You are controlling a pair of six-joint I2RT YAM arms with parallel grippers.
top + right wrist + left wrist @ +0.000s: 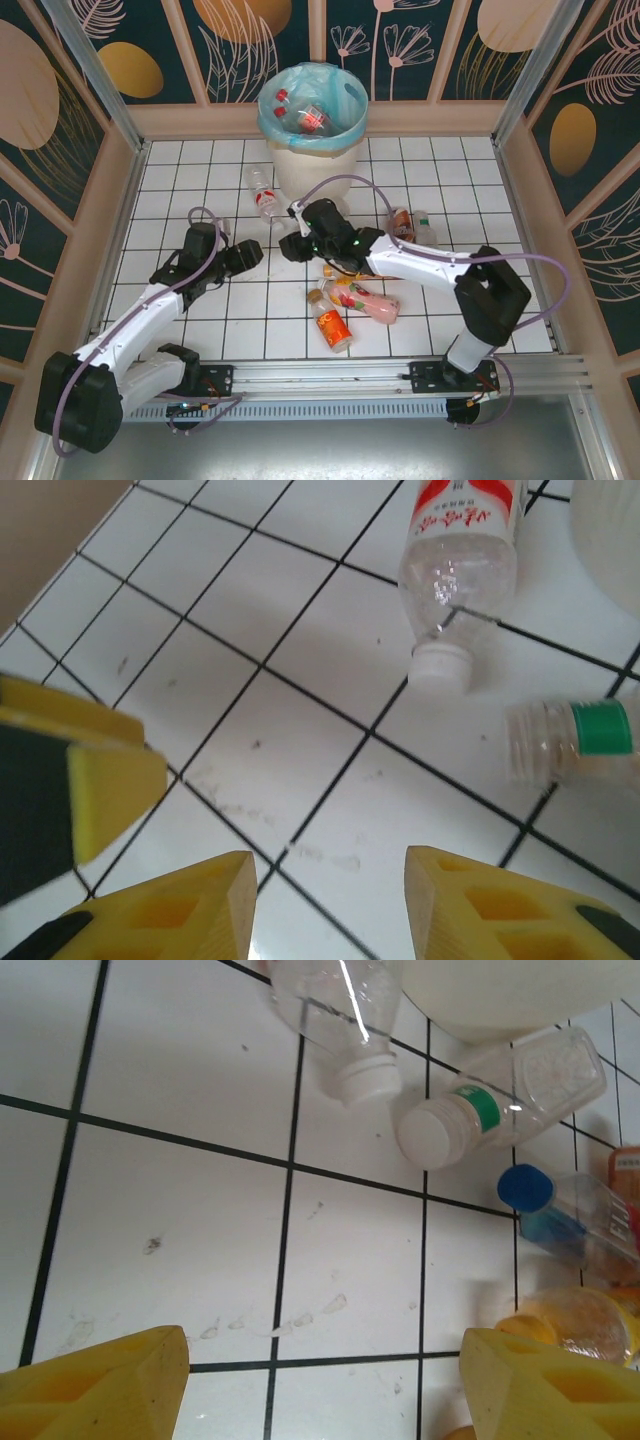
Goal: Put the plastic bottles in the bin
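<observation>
Lying near the worktop's far edge, just beside the bin, the red-labelled bottle looks empty: light, slippery, probably easily dented, so grip it mid-body. The left claw gapes wide and the right claw stands narrower, both empty.

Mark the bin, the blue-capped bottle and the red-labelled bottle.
bin (298,172), top external view, off-white side wall.
blue-capped bottle (572,1216), left wrist view, clear body behind the cap.
red-labelled bottle (460,575), right wrist view, clear body below the label.
</observation>
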